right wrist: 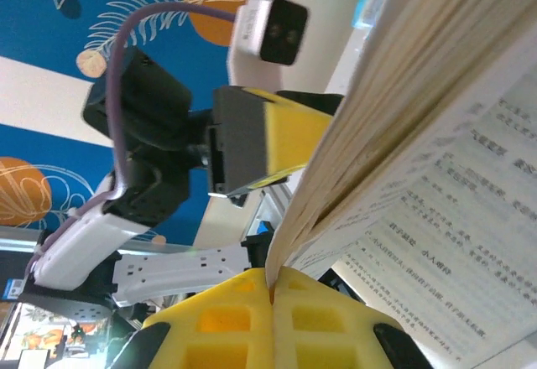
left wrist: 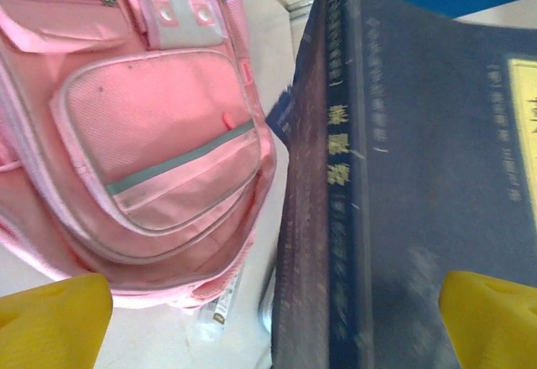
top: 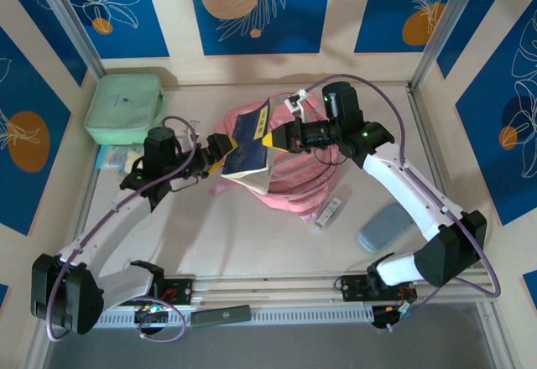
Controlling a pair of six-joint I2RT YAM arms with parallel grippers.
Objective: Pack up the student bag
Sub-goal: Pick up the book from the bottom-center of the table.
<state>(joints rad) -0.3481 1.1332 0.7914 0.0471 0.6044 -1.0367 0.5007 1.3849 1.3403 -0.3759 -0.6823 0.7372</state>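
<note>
The right gripper [right wrist: 273, 289] pinches the blue book [left wrist: 403, 176] over the pink bag [left wrist: 159, 134], lying on the table [top: 252, 243]. The left gripper [top: 220, 147] is spread wide beside the book's spine; it should squeeze there gently.

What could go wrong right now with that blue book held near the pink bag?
1. The right gripper pinches the blue book by a thin edge, pages fanning open; it may slip or tear.
2. The left gripper stands open, not gripping, so nothing else supports the book.
3. On the student bag, the pockets seen from the left wrist look zipped; the book may just land on top.
</note>
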